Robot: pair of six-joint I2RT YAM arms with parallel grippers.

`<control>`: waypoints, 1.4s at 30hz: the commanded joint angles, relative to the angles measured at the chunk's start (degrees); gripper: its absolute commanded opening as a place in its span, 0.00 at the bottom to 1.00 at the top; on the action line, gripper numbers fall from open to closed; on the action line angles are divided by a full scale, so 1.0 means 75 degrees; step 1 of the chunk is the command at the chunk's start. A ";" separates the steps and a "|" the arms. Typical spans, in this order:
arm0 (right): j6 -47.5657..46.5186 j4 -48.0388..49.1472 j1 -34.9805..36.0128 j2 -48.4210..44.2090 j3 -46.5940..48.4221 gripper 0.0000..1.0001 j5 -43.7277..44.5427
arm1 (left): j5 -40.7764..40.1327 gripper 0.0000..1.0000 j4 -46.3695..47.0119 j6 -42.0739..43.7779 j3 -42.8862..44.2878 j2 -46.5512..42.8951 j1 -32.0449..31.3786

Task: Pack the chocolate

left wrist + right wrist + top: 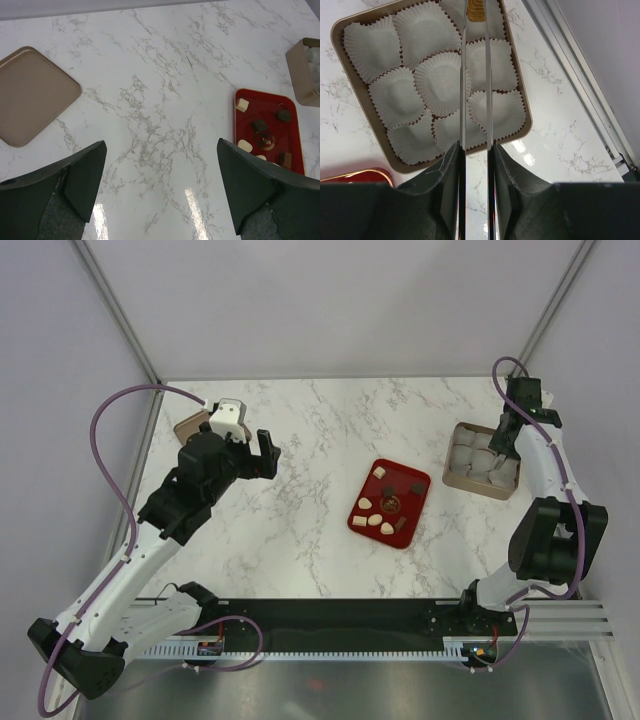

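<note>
The chocolate (385,505), several cream and dark brown pieces, lies on the red tray (412,488) mid-table; it also shows in the left wrist view (258,125) on the tray (295,135). My left gripper (265,452) (161,145) is open and empty, above bare marble left of the tray. My right gripper (503,438) (476,147) is shut on metal tweezers (463,75), held above the tan box (517,127) of white paper cups (437,82). A small tan piece (476,11) sits between the tweezers' tips, over the box's far cups.
The tan box (455,475) stands at the table's right side, close to the frame rail (580,85). A flat tan lid (188,426) (30,95) lies at the back left, partly under my left arm. Enclosure walls surround the table.
</note>
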 commanded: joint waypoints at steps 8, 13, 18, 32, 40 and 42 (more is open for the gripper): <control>0.0185 0.0190 -0.0114 0.0227 0.0432 0.42 0.0275 | 0.0043 1.00 0.0138 -0.0110 0.0274 -0.0166 0.0047; 0.0208 0.0178 -0.0126 0.0215 0.0490 0.46 0.0252 | -0.0016 1.00 0.0138 -0.0086 0.0274 -0.0154 0.0047; 0.0208 0.0026 -0.0103 -0.0042 0.0689 0.46 -0.0111 | -0.0004 1.00 0.0138 -0.0086 0.0274 -0.0131 0.0047; -0.0213 -0.0502 0.3082 -0.1589 0.0644 0.46 -0.1049 | -0.0191 1.00 0.0138 -0.0039 0.0215 0.0068 0.0047; -0.0787 -0.0374 0.5099 -0.2421 -0.0575 0.49 -0.0954 | -0.0449 1.00 0.0138 0.0055 0.0192 0.0150 0.0047; -0.0928 -0.0163 0.5182 -0.2457 -0.1102 0.50 -0.1154 | -0.0461 1.00 0.0149 0.0066 0.0215 0.0150 0.0047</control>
